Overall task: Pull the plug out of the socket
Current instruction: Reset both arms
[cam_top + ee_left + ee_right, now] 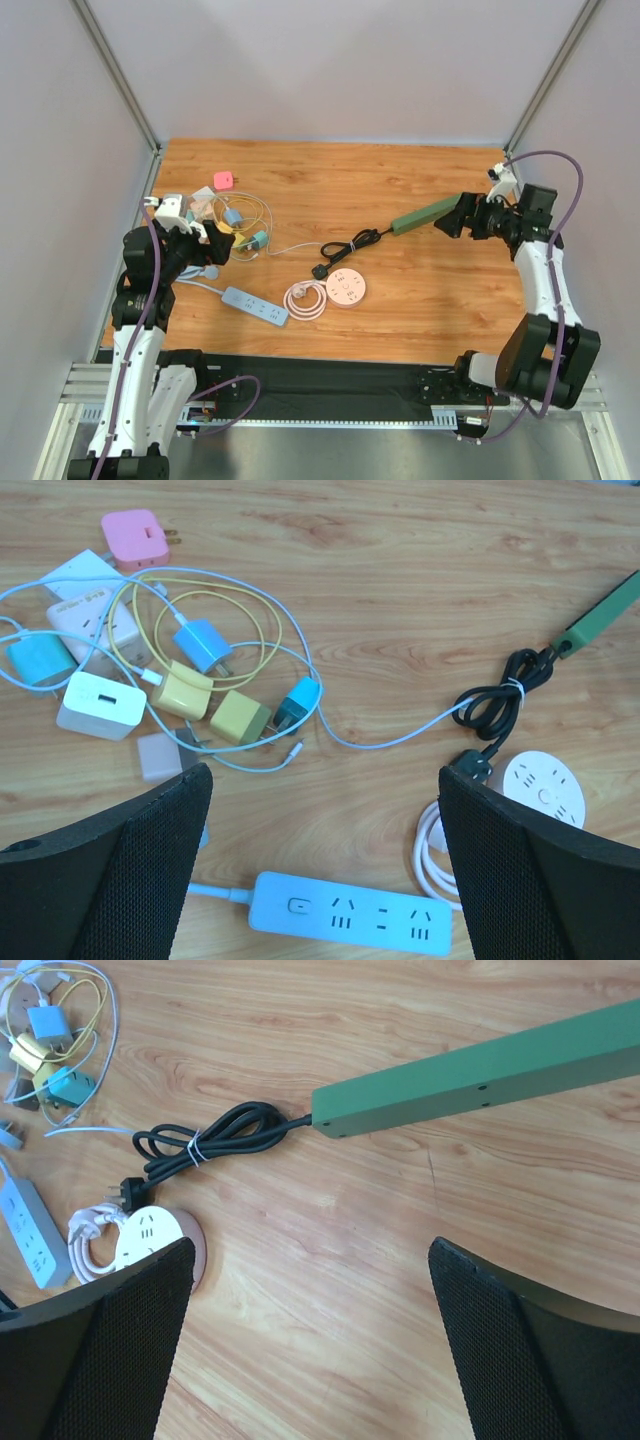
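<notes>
Jaws wide apart on both arms, nothing held: the left gripper (322, 780) hangs over the near edge of the charger pile (190, 670) with the blue power strip showing between its fingers, well below, and the right gripper (312, 1250) hovers just below the green power strip (480, 1075), which runs across the upper right of its view, untouched. Now, where's my plug? The black plug (128, 1188) at the left of the right wrist view lies on the wood just beside the round socket (150, 1235), not in it, so that's the one, already pulled out. The blue power strip (350, 920) along the bottom of the left wrist view shows only bare outlets. As for the pile's upper left corner: a cyan adapter (35, 660) sits tight against a pale cube socket (85, 620), and I judge it's only lying there, not plugged in, though the tangle half hides it and I can't be sure. So the step in hand is the right arm's withdrawal, jaws open. I'd leave the adapter in that corner alone. A sideways tug would likely drag the whole light tangle.
</notes>
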Tool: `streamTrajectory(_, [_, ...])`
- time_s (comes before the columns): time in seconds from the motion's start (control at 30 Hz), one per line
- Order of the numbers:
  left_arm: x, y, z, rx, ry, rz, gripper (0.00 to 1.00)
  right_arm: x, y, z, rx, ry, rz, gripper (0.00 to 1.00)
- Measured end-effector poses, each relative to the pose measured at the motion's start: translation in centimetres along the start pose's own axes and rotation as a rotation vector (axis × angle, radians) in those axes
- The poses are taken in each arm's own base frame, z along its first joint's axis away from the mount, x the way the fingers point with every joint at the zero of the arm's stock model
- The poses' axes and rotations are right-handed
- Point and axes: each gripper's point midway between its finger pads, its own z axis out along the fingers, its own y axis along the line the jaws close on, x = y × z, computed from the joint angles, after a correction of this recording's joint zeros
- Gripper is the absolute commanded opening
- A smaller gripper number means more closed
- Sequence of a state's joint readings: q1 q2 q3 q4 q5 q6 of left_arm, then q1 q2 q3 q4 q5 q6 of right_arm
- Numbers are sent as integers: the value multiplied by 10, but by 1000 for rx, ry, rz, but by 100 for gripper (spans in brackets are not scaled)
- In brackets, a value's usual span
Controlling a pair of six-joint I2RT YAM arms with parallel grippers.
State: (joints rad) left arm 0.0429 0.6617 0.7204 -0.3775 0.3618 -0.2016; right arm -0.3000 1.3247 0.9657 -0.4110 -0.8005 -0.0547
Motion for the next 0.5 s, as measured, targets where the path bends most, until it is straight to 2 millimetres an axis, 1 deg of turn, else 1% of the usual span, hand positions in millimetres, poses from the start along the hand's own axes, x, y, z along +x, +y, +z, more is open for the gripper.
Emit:
streamTrajectory(0.1, [0, -1, 0, 3, 0, 0, 100, -6, 11, -19, 38, -27, -78, 100])
streamTrajectory(0.27, [2, 0, 1, 2, 5, 1, 100, -24, 14, -51, 190, -115, -177, 100])
streamTrajectory(0.37, [4, 1, 1, 0, 11, -1, 100, -28, 10, -65, 281, -157, -182, 100])
streamTrajectory(0.5, [5, 2, 2, -7, 13, -2, 100, -21, -4, -74, 386, -178, -138, 100])
